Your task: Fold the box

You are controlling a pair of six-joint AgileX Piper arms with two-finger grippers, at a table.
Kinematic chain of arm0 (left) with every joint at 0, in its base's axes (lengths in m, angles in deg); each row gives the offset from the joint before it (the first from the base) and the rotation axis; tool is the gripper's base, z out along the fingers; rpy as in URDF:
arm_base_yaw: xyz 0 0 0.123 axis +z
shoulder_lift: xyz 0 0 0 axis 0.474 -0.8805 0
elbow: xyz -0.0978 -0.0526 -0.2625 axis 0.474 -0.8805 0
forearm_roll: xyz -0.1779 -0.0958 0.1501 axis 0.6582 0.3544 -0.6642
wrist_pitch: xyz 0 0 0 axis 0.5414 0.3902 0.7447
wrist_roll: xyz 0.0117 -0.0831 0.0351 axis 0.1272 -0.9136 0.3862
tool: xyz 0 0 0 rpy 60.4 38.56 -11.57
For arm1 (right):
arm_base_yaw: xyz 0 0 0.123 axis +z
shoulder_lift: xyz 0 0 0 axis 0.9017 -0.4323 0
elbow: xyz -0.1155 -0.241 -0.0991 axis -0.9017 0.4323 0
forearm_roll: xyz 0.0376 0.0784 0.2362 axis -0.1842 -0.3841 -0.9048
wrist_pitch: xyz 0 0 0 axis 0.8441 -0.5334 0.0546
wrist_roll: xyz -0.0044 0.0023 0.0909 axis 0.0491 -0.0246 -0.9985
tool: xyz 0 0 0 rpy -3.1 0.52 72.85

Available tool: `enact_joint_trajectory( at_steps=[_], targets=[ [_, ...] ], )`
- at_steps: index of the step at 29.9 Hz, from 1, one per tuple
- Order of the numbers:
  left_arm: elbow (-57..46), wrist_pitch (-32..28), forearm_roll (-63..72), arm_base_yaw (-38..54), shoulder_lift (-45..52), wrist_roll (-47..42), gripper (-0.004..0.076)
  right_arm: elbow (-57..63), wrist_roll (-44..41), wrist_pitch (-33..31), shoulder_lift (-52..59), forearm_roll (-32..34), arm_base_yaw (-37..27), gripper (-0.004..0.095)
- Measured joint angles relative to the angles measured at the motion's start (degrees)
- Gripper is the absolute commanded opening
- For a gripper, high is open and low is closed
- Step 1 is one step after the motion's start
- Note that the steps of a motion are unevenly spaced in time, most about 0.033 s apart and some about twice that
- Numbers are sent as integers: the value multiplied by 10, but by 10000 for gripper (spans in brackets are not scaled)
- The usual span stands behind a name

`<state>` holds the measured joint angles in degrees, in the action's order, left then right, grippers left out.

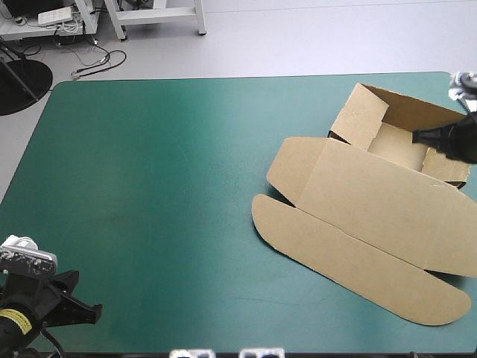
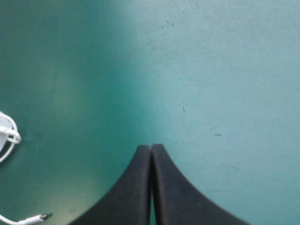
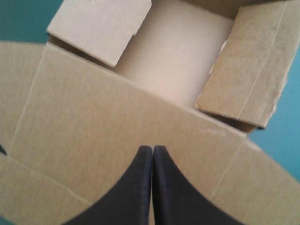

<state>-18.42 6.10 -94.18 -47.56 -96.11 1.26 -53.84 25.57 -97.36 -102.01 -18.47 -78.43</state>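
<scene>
- The box (image 1: 358,186) sat open on the teal-green cover (image 1: 164,186), at its 3 o'clock side.
- The tray (image 1: 395,145) had its walls up. The lid (image 1: 373,224) lay flat at 6 o'clock from the tray.
- The right gripper (image 3: 153,147) hung over the box. Its fingers (image 3: 133,192) were pressed together and held nothing.
- The left gripper (image 2: 151,147) was at the cover's 7 o'clock corner, pinched tight and empty over bare cover.
- A white cable (image 2: 9,136) lay near it.

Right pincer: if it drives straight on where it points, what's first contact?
The box: the right pincer, shut, points at its flat lid panel, near the fold to the open tray. Depth unclear.
</scene>
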Motion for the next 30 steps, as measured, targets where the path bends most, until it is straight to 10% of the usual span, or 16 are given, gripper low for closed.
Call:
enact_joint_trajectory(
  at_steps=[17,30],
  targets=[
    [-117,-52,26,0,76,29,-10,475,55,77,329,-11,41,-19],
    [-117,-47,27,0,79,28,-10,568,74,114,475,-11,41,-19]
  ],
)
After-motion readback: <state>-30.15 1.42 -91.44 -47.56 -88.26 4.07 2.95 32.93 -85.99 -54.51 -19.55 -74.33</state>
